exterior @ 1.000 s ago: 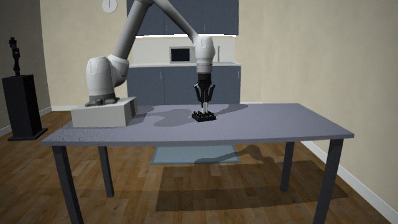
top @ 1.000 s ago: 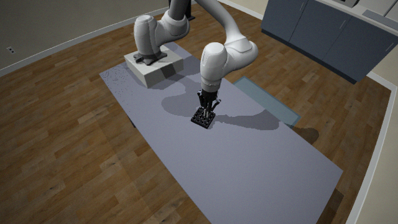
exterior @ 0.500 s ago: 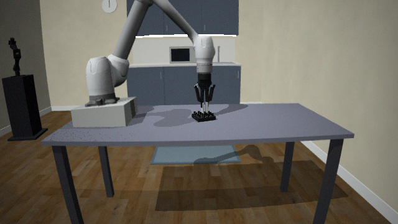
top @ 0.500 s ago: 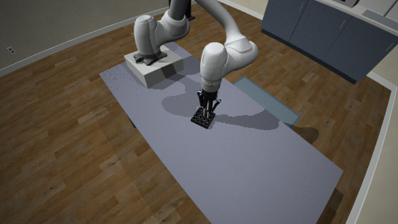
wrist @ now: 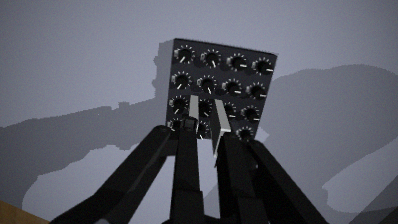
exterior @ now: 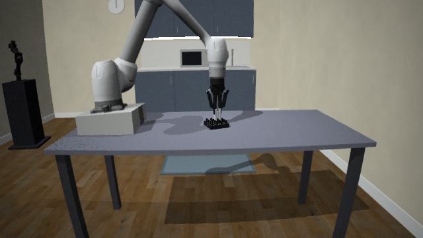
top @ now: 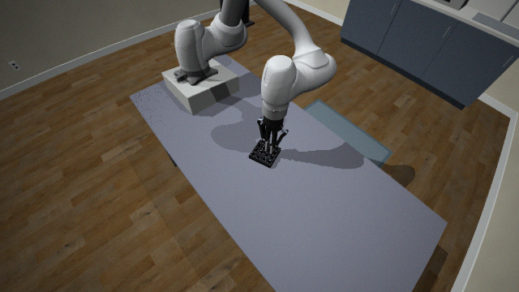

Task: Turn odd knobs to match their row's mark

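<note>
Find knob box (top: 259, 162) (exterior: 216, 126) (wrist: 176, 45) on desk (top: 324, 223) (exterior: 297, 133) (wrist: 100, 50), right of pedestal (top: 180, 95) (exterior: 104, 125) in exterior view, below pincer (top: 269, 148) (exterior: 218, 116) (wrist: 203, 109). Read pincer as narrow, slightly parted, gripping nothing. In wrist view, see fingertips over an inner knob (wrist: 204, 108); contact: cannot tell. Judge step as lining up for a knob turn, or just clear of one. Cannot name row: socket and lettering unreadable. Next, confirm knob and row's mark, centre pincer, widen enough to straddle, lower straight, close, twist within end stops. Avoid brushing neighbours; release gently, then recheck white lines, some now hidden behind fingers.
</note>
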